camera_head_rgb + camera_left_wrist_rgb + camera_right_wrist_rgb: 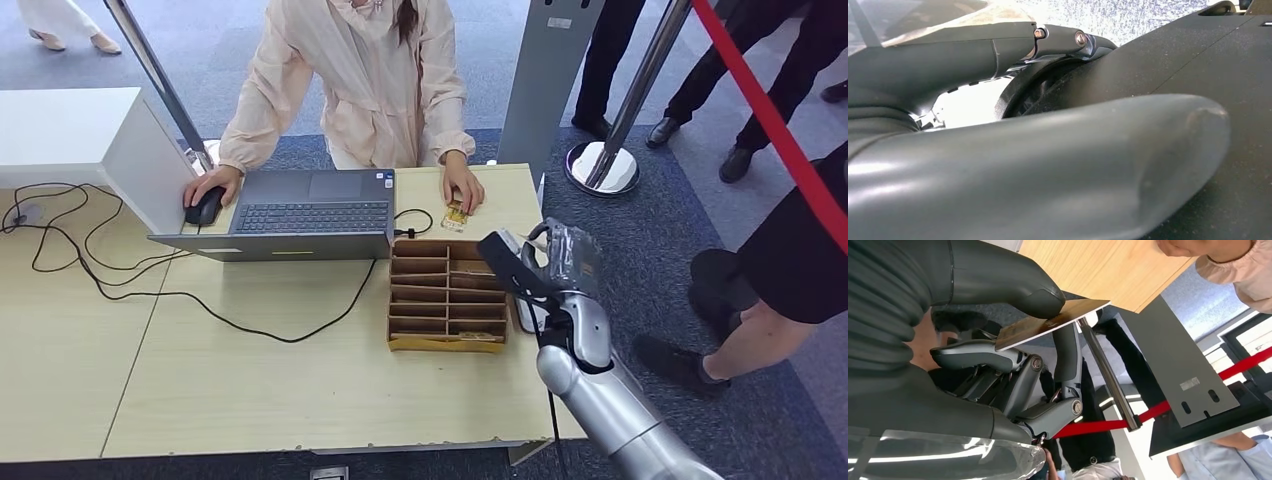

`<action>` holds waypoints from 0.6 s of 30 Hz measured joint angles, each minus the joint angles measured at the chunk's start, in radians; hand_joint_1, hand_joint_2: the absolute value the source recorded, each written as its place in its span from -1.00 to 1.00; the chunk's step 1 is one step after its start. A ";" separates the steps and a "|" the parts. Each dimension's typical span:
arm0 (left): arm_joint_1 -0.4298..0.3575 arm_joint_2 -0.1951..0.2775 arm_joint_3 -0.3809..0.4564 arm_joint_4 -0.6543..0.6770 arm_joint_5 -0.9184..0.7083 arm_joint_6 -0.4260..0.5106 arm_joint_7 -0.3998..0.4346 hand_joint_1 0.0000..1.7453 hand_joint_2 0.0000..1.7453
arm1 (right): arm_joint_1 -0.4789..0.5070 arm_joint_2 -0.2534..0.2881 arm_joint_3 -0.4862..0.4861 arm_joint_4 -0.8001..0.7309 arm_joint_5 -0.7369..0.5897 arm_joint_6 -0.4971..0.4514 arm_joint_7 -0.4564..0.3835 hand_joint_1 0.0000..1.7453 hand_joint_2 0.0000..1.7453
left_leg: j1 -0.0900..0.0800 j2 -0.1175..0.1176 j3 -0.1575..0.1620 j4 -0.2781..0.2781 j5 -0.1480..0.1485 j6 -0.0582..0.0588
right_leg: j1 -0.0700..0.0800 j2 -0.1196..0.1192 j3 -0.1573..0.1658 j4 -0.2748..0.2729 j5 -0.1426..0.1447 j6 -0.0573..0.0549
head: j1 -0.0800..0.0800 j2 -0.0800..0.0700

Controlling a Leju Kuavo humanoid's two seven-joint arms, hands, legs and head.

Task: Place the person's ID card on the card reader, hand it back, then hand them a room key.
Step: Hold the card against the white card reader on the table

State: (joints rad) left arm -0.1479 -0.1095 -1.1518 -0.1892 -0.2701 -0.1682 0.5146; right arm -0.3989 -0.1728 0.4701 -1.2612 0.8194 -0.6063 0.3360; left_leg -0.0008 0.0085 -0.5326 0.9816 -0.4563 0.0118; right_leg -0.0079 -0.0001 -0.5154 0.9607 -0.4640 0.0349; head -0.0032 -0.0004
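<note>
Right hand (998,360): thumb pressed on top of a flat card (1053,322), a darker finger under it, so the card is pinched. That grip is plain in the right wrist view. Head view shows the same hand (545,265) from behind, raised just off the right edge of the table (250,390), beside the cardboard tray (447,297); the card itself is hard to make out there.

Left hand (1048,170): left wrist view gives a close grey thumb against dark surfaces; can't tell how its fingers lie.

Head view also has a person (360,80) across the table, one hand on a mouse (204,207) beside the laptop (290,215), the other resting on a small yellowish item (456,214) just beyond the tray.
</note>
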 joint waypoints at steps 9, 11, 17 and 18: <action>0.000 0.000 0.002 0.000 -0.006 -0.002 0.000 -1.00 -1.00 | -0.006 0.003 0.015 0.063 0.026 -0.011 0.028 1.00 1.00 | 0.000 0.000 0.000 0.000 0.000 0.000 | 0.000 0.000 0.000 0.000 0.000 0.000 | 0.000 0.000; 0.000 0.000 0.002 0.000 -0.006 -0.002 0.000 -1.00 -1.00 | -0.006 0.002 0.017 0.073 0.034 -0.010 0.037 1.00 1.00 | 0.000 0.000 0.000 0.000 0.000 0.000 | 0.000 0.000 0.000 0.000 0.000 0.000 | 0.000 0.000; 0.001 0.000 0.005 0.000 -0.006 -0.002 0.000 -1.00 -1.00 | -0.003 -0.007 0.018 0.093 0.052 -0.009 0.069 1.00 1.00 | 0.000 0.000 0.000 0.000 0.000 0.000 | 0.000 0.000 0.000 0.000 0.000 0.000 | 0.000 0.000; 0.001 0.000 0.006 0.000 -0.006 -0.002 0.000 -1.00 -1.00 | -0.002 -0.010 0.018 0.095 0.054 -0.009 0.075 1.00 1.00 | 0.000 0.000 0.000 0.000 0.000 0.000 | 0.000 0.000 0.000 0.000 0.000 0.000 | 0.000 0.000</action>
State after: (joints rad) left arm -0.1471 -0.1097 -1.1460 -0.1892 -0.2763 -0.1701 0.5147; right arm -0.4013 -0.1824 0.4881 -1.1662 0.8736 -0.6157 0.4106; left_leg -0.0008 0.0088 -0.5322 0.9817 -0.4563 0.0118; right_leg -0.0079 -0.0001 -0.5156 0.9606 -0.4640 0.0349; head -0.0033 -0.0004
